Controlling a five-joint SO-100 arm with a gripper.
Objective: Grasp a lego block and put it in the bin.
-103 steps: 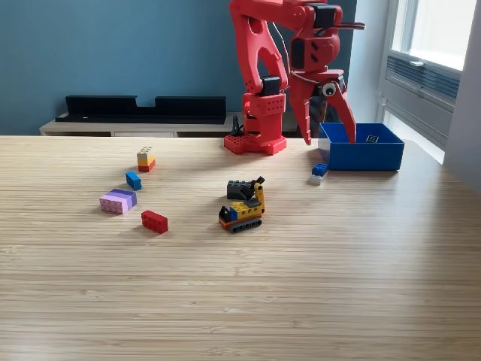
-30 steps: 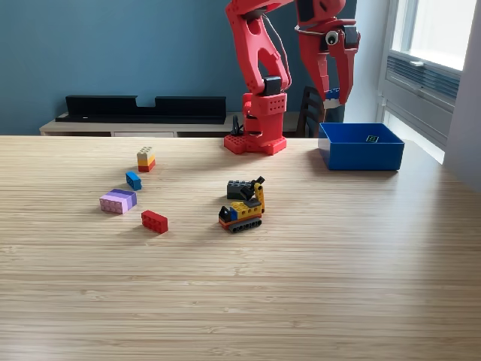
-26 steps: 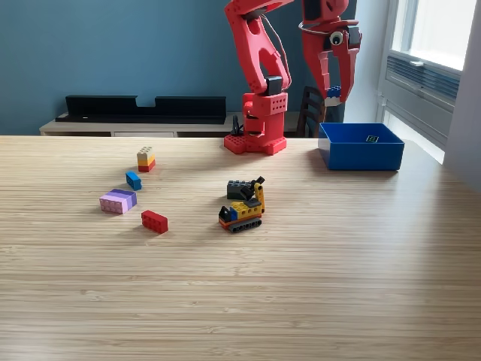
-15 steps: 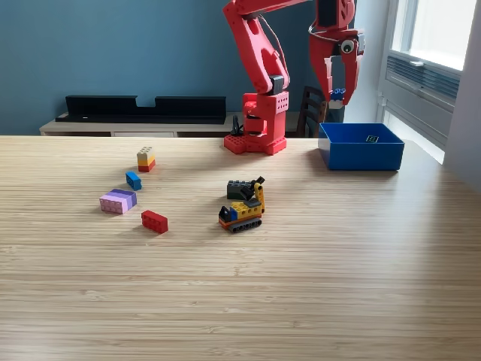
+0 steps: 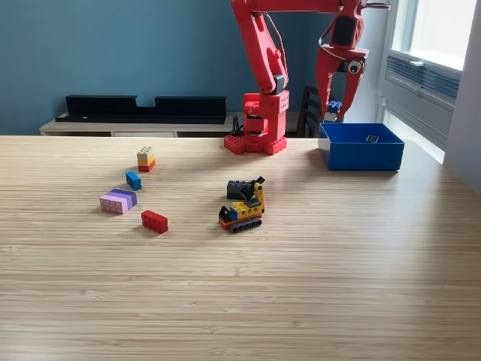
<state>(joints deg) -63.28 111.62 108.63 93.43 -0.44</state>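
Lego blocks lie scattered toward the table's (image 5: 316,286) left side in the exterior view — a yellow-and-red stack (image 5: 146,159), a small blue one (image 5: 134,180), a purple one (image 5: 118,201), a red one (image 5: 154,221) — with a little yellow digger model (image 5: 243,204) near the middle. Farther right, the red gripper (image 5: 332,105) pinches a small blue-and-white block (image 5: 333,108) in the air, above the left end of the bin (image 5: 361,147), a bright blue low-walled open box near the table's far right corner. Letting go here would risk the block striking the bin's near-left rim or missing it, since the grasp seems to sit over the left part of its hollow.
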